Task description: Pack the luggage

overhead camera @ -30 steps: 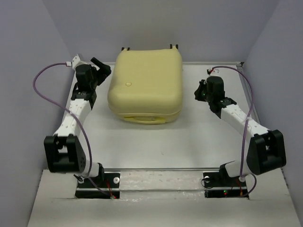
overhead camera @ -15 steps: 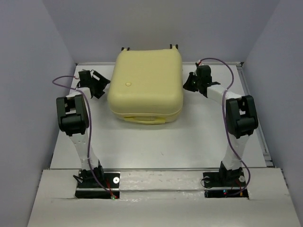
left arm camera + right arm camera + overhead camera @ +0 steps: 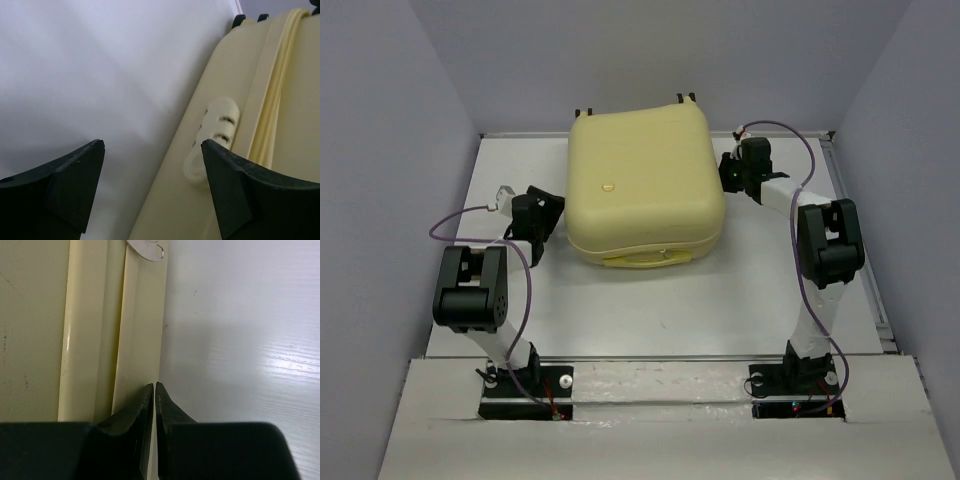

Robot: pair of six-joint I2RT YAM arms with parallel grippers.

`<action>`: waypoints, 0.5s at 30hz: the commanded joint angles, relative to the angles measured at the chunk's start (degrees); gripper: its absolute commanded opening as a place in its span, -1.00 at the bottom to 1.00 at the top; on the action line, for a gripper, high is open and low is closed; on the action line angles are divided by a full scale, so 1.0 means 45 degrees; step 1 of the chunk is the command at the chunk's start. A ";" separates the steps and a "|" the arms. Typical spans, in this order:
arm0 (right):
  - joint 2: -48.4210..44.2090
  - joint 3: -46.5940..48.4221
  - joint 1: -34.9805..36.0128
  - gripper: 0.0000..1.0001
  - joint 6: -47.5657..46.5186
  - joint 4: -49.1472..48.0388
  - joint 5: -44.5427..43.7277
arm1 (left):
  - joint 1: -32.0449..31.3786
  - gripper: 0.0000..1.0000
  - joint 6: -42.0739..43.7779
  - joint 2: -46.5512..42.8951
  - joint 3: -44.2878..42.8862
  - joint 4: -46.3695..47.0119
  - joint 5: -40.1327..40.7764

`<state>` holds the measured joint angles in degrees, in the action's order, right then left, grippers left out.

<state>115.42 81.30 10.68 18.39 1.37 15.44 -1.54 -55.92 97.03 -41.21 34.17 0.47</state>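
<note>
White table, yellow luggage, grey walls

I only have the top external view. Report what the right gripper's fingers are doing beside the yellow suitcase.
Observer: In the right wrist view, the right gripper is shut, tips pressed together with nothing between them.
Operator: Give me where those tips sit.
Observer: At the edge where the large pale-yellow hard-shell suitcase meets the white table. I cannot tell whether they touch it.
Operator: Now the left side.
Observer: In the left wrist view, the left gripper is wide open and empty, aimed towards a small cream ribbed bump on the suitcase's side.
</note>
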 commanded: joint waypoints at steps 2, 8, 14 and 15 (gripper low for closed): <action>-0.0668 0.0409 0.1182 -0.78 -0.0122 0.0141 0.3560 | -0.3404 0.80 -0.0131 -0.3063 0.3021 0.1390 -0.1747; 0.1025 0.4206 0.1182 -0.76 -0.0531 0.2053 0.4300 | -0.5902 0.80 -0.0696 -0.7296 0.5813 0.1080 0.0963; 0.2866 0.7337 0.1182 -0.45 -0.0338 0.2976 0.5749 | -0.7195 0.81 -0.0699 -0.9276 0.6150 0.0162 0.2063; 0.3080 0.7653 0.1182 -0.35 -0.0299 0.3132 0.5555 | -0.7235 0.81 -0.0621 -0.9781 0.6034 -0.0304 0.2257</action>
<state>130.61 107.18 8.14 11.97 11.55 23.05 -28.32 -59.70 58.19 -11.86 30.22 19.14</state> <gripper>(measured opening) 0.253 0.898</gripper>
